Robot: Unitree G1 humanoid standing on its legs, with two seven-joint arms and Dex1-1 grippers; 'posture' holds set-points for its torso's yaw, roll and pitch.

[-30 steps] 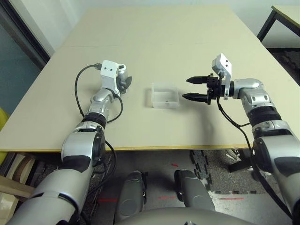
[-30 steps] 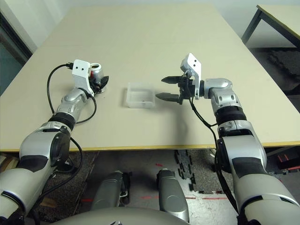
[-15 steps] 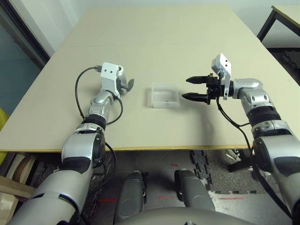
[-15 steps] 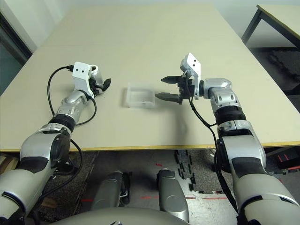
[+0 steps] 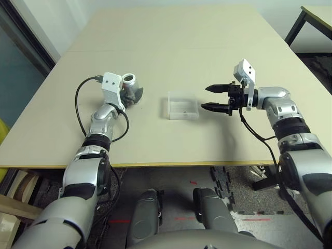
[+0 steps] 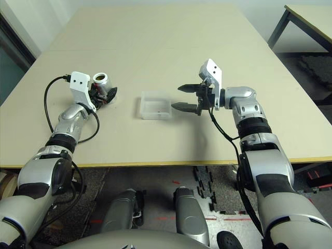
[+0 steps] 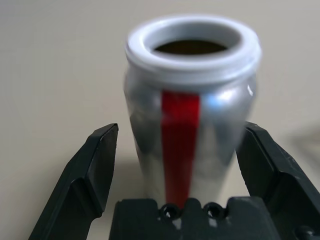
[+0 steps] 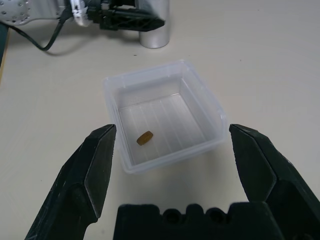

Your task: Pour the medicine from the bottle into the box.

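Sitting mid-table, the box (image 8: 165, 112) has the medicine (image 8: 145, 138) in it. Bottle (image 7: 191, 107) stands upright toward the table's left edge, apparently untouched between the spread left gripper (image 7: 182, 165). Right gripper (image 5: 209, 98) gapes empty beside the box.

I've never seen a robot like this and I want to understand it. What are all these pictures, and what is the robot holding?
It is a robot with two silver arms at a big table. Each arm ends in a pincer with two black fingers. Two pictures come from cameras on its head, looking down. The other two come from little cameras on its wrists, looking along the fingers.

On the table stands a small silver bottle with a red stripe and no cap. The left pincer is open around it, with a gap on each side, so it is not squeezing it.

In the middle sits a clear plastic box with one small brown pill inside. The right pincer is open beside the box. Neither pincer is holding anything.
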